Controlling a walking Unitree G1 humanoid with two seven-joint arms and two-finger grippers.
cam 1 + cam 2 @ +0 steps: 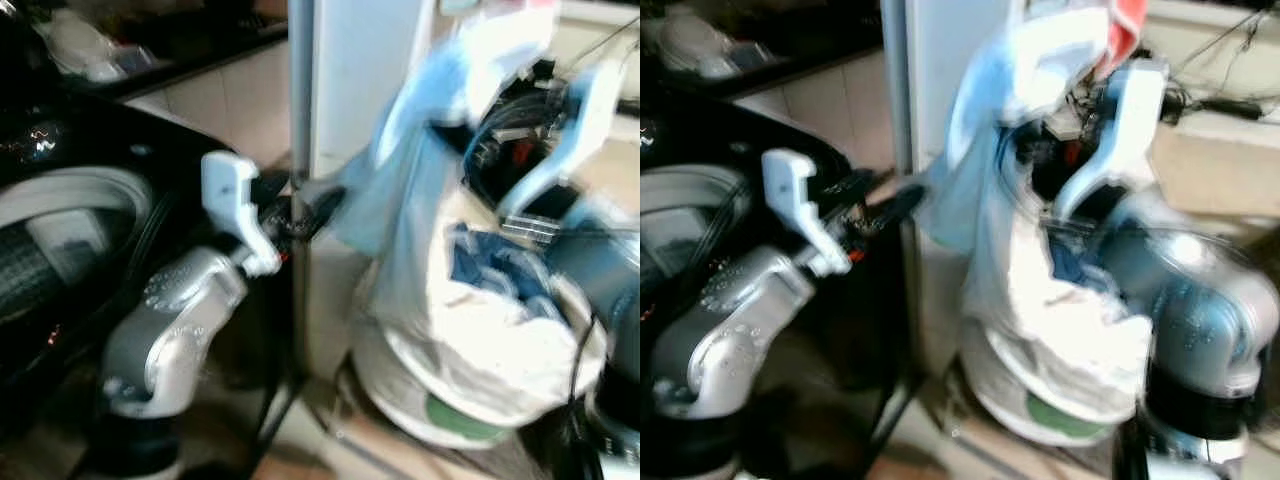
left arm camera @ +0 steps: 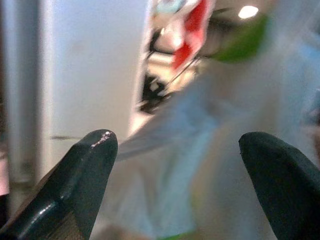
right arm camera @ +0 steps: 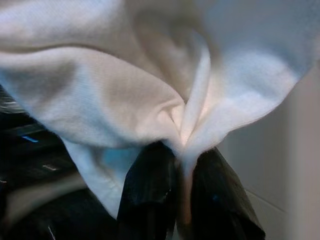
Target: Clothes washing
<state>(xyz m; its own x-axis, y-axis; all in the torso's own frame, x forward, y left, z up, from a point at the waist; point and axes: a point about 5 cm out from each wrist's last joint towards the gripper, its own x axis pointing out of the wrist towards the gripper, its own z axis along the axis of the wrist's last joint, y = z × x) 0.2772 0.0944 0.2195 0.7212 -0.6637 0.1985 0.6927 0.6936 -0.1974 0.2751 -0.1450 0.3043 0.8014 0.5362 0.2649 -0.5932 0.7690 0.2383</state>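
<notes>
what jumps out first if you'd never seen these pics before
The pale blue garment held up high in the middle grabs the eye first, pinched in the right gripper with the cloth bunched between its black fingers. Below it sits a round laundry basket heaped with white and blue clothes. On the robot's left, the left gripper is open, facing the hanging cloth, with the dark washing machine beside that arm.

I make out a pale tiled floor (image 1: 300, 440), blurred. A round white laundry basket (image 1: 420, 400) stands on it, heaped with clothes (image 1: 490, 320). A black washing machine (image 1: 60, 250) stands at the left.
</notes>
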